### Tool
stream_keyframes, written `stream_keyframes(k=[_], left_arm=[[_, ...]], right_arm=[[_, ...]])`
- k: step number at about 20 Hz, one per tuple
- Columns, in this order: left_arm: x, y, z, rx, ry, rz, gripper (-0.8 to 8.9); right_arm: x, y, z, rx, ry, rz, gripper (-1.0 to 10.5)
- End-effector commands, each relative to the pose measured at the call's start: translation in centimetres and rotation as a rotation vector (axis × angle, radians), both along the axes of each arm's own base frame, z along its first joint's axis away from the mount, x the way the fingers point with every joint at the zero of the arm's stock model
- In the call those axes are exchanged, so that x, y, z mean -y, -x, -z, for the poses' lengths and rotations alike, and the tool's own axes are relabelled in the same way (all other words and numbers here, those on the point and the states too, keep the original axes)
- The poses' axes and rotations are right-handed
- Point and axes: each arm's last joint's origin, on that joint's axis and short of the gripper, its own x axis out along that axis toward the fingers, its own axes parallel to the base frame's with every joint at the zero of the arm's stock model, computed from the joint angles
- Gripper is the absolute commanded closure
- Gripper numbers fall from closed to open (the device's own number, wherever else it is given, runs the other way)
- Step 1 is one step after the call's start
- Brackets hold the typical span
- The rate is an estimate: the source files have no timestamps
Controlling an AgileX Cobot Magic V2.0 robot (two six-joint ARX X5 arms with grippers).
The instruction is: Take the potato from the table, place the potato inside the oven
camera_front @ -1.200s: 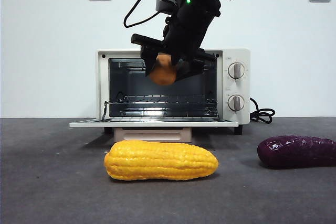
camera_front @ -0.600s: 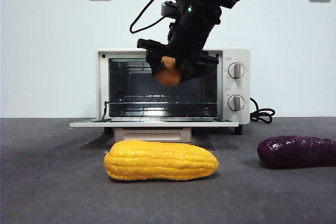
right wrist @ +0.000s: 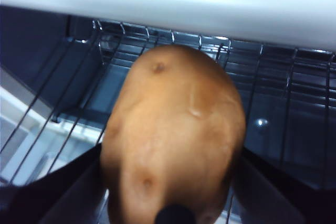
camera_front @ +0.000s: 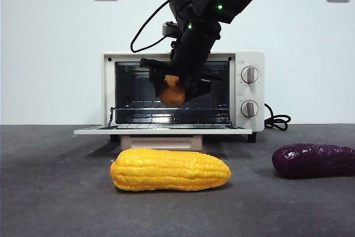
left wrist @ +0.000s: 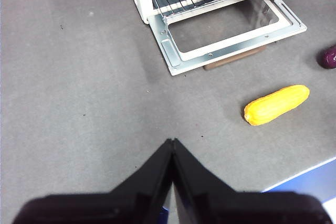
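On the left side the table (camera_front: 50, 192) is bare, and the left gripper (left wrist: 172, 142) hangs above this free part, well apart from the oven, with its two jaws pressed together and nothing between them. The toaster oven (camera_front: 247, 62) stands at the back of the table with its door (camera_front: 161, 130) folded down flat to the front, so the mouth is open across its whole width. Inside, the wire rack (camera_front: 172, 106) lies low and the room above it is free. In front of the door, near it but apart, a yellow corn cob (camera_front: 170, 170) lies lengthwise on the table. The right gripper (camera_front: 175, 90) comes down from above at the oven mouth, about in its middle. Its jaws are spread only to the width of the potato (camera_front: 173, 92), which they clamp from both sides. The potato hangs just above the rack and I cannot tell if it is fully inside. To the right are the two knobs (camera_front: 249, 74), the black cord (camera_front: 277, 120) and a dark purple vegetable (camera_front: 313, 160) on the table.
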Motion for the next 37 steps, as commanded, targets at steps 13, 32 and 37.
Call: stream_keyframes(k=[13, 32, 37], left_arm=[[0.0, 0.0, 0.1, 0.004, -0.008, -0.001, 8.2], [0.4, -0.5, 0.2, -0.013, -0.02, 0.0, 8.19], [2.0, -3.0, 0.9, -0.09, -0.096, 0.018, 8.19]], right_arm=[[-0.1, -0.7, 1.9, -0.017, 0.03, 0.027, 3.9], [1.6, 13.7, -10.2, -0.277, 0.502, -0.003, 4.2], [5.5, 20.1, -17.3, -0.178, 0.473, -0.01, 5.4]])
